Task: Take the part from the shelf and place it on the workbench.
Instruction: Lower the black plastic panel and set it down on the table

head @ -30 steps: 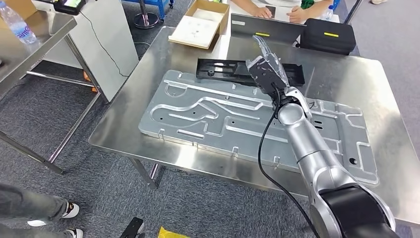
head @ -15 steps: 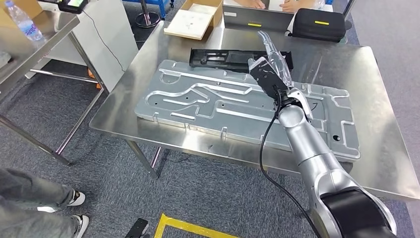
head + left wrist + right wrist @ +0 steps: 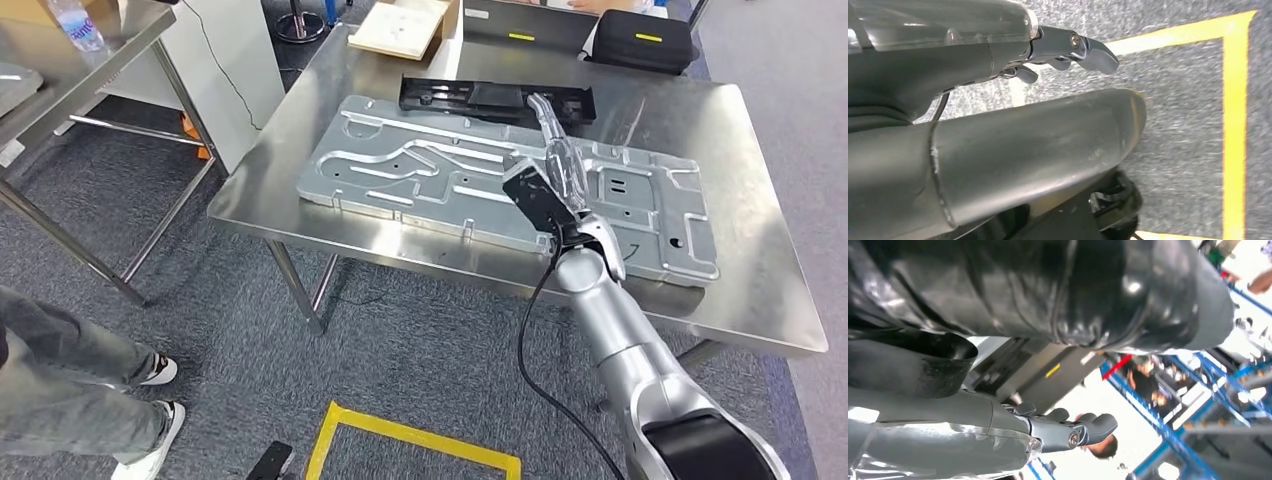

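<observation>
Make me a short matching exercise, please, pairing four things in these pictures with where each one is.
Things:
1. large grey metal plate
2. black part
3. right hand
4. yellow floor tape

Places:
A. on the carpet in front of the workbench
B. raised above the plate
C. along the workbench's far side
D. flat across the middle of the workbench

Pairs: 1-D, 2-C, 3-B, 4-A

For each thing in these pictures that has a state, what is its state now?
Black part: lying flat on the workbench, held by no hand.
Grey plate: flat on the workbench.
Right hand: raised over the plate, holding nothing.
Left hand: hanging over the floor, holding nothing.
Black case: closed.
</observation>
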`<state>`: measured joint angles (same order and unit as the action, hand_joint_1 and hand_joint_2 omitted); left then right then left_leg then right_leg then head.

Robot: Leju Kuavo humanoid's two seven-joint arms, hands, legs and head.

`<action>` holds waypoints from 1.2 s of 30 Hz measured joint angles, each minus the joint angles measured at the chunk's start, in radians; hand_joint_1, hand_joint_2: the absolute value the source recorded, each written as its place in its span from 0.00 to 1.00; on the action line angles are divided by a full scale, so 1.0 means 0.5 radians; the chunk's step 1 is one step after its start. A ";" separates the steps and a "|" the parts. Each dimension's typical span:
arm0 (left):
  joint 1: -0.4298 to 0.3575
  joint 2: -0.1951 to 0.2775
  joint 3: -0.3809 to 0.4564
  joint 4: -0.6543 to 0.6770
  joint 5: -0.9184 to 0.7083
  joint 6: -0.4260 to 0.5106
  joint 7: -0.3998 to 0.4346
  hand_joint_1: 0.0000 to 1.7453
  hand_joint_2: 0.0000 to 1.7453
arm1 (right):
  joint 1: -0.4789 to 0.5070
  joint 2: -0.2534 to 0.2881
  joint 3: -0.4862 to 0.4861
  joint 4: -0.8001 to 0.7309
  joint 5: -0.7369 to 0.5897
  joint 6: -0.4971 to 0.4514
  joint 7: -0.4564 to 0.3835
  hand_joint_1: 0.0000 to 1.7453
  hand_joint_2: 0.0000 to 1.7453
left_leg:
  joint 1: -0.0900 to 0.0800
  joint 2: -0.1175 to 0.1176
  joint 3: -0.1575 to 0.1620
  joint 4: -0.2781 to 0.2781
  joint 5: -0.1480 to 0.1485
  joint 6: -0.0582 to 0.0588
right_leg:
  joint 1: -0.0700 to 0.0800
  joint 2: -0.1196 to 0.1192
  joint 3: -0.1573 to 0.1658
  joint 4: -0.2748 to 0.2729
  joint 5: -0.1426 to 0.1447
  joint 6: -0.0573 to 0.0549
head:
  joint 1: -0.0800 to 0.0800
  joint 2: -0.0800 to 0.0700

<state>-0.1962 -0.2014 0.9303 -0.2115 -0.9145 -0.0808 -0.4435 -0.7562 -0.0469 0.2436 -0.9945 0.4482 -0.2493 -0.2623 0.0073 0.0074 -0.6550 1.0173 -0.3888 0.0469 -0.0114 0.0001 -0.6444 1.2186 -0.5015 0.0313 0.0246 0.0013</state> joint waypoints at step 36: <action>0.036 0.008 0.000 0.000 0.012 0.016 -0.034 0.00 0.00 | 0.545 -0.151 -0.886 0.547 -0.023 -0.618 -0.355 0.00 0.00 | -0.016 0.001 -0.029 -0.005 0.062 -0.027 | 0.025 -0.015 0.321 -0.465 -0.045 -0.063 | -0.006 0.000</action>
<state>-0.1784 -0.1975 0.9304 -0.2117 -0.9085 -0.0727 -0.4603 -0.4835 -0.1225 -0.1995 -0.7210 0.4368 -0.5581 -0.4400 -0.0004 0.0078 -0.6694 1.0148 -0.3577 0.0332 0.0012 -0.0072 -0.4838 0.9862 -0.5242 -0.0002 0.0217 0.0014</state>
